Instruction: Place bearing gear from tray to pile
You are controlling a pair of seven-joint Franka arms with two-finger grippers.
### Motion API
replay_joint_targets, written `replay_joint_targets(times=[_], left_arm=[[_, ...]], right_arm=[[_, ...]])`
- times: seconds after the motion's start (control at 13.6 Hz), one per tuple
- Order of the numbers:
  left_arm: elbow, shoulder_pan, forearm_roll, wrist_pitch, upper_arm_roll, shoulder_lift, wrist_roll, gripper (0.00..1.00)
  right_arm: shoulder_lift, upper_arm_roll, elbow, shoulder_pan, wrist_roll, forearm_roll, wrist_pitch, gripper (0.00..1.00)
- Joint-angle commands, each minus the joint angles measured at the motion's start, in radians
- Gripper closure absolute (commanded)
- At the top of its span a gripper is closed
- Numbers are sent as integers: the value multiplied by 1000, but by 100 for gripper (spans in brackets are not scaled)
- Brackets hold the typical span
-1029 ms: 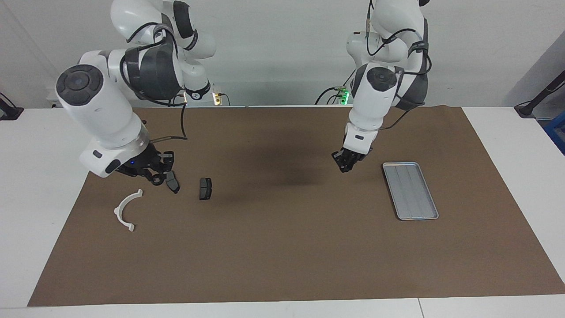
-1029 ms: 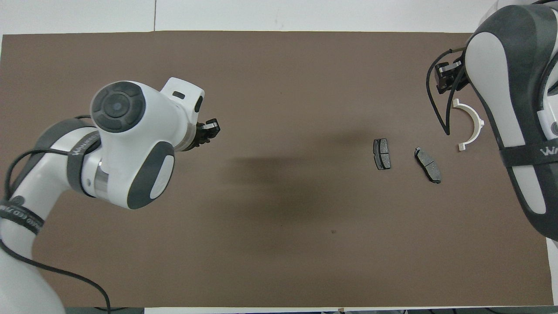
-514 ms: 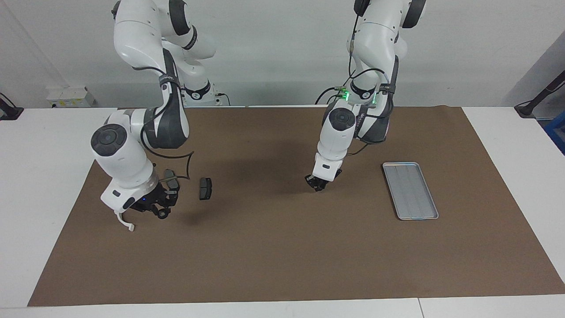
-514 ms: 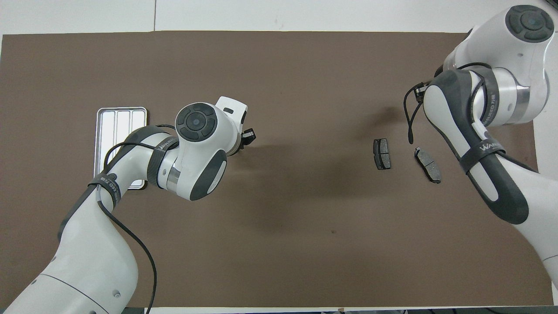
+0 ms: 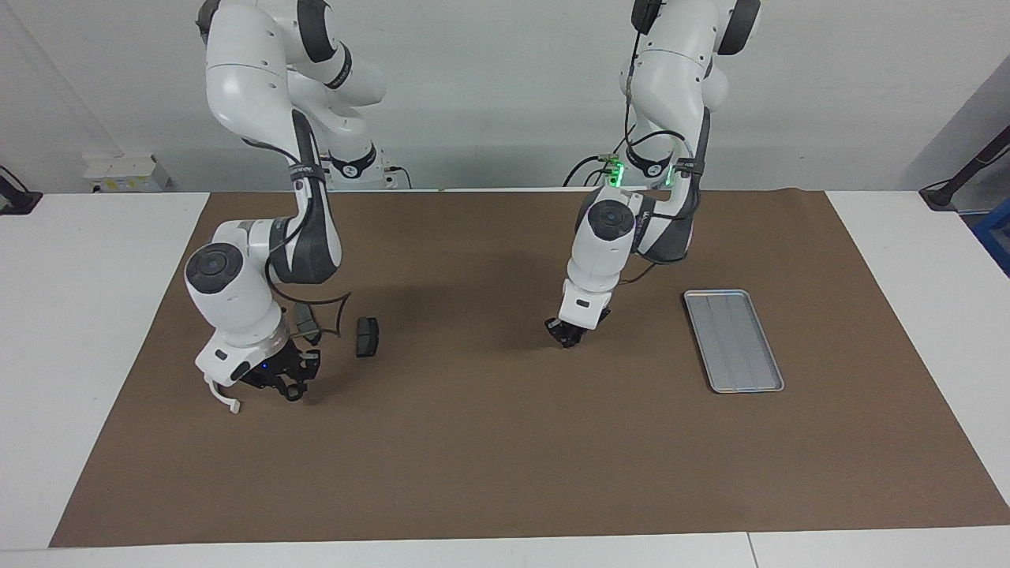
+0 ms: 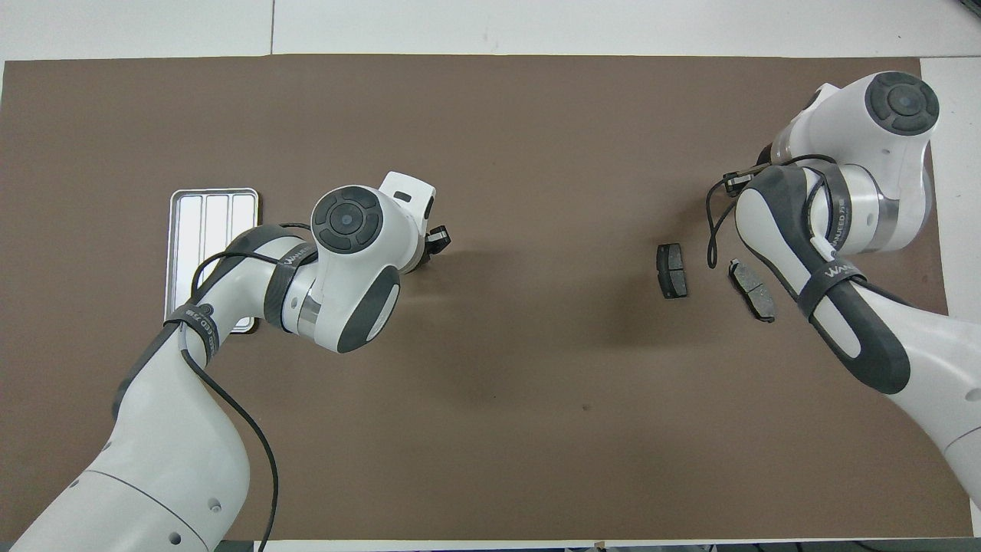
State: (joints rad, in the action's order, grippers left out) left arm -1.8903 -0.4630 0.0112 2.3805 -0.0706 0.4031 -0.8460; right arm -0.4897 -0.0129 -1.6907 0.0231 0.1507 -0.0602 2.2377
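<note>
While left end effector (image 5: pixel 570 341) hovers closed, holding something, tray (image 5: pixel 734 341) lies beside.

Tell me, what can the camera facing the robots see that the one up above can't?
Only the facing view: the white half-ring, peeking out beside the right gripper, which is low over the mat; the whole tray; and the wall. Only the overhead view: the second dark plate in full, because in the facing view the right arm half hides it. Both show the brown mat, the first dark plate, and the left gripper, shut, low over the mat's middle.
</note>
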Motion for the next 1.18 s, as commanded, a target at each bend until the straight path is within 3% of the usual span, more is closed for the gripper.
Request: replay_joint_targets(times=[0.0,0.07,0.15,0.22,0.29,0.44,0.51,0.59,0.66,0.88,1.1], left_arm=[[-29,-9,-7,43,11,-3,-11,86],[-32,-9,-7,45,11,-3,-11,84],[-35,-9,-7,45,12,-3,-13,75],[-32,-9,-7,42,14,-3,-11,30],[-21,-8,-10,17,17,-6,-13,0],[17,12,-16,-93,20,-38,-7,0],[10,47,-16,-136,28,-108,5,0],[5,91,-17,-183,26,-174,13,0],[11,139,-17,-239,28,-228,45,0],[33,301,-16,-390,29,-355,271,0],[43,440,-7,-528,32,-450,509,0]], right_arm=[[-24,-15,-18,32,26,-12,71,100],[-32,-15,-17,34,26,-12,82,100],[-35,-15,-17,32,24,-12,83,100],[-35,-15,-17,32,23,-12,85,100],[-35,-15,-17,32,21,-12,85,100],[-35,-15,-18,31,18,-12,83,100],[-33,-16,-18,29,14,-12,80,70],[-29,-15,-18,23,6,-10,76,9],[-17,-15,-17,15,-12,-10,57,0],[49,-19,9,-67,-162,-9,-90,0],[79,-24,126,-208,-455,10,-301,0]])
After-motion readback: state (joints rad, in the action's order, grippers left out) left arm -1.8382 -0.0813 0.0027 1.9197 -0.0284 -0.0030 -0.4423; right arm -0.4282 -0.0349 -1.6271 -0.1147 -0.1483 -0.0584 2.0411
